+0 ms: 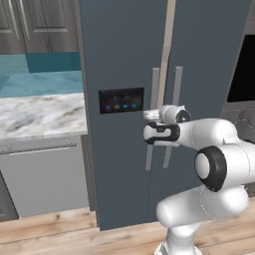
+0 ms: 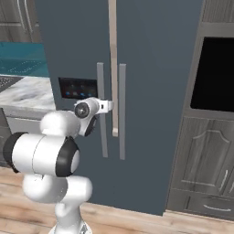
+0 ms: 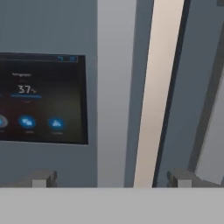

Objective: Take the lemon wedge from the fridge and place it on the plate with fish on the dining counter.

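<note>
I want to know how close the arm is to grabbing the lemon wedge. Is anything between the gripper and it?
Yes. The fridge doors stand between them: they are shut, with a pale trim strip along the seam, so the wedge cannot be seen. The open gripper is up at the left door's handle, beside the black panel.

Arm (image 1: 209, 149) folded, reaching forward; pincer (image 3: 113, 179) level, jaws spread wide, empty.

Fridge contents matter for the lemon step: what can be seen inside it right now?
Nothing: the fridge doors stand closed, showing just a pale trim strip on the front. Shelves and contents stay hidden behind the doors.
</note>
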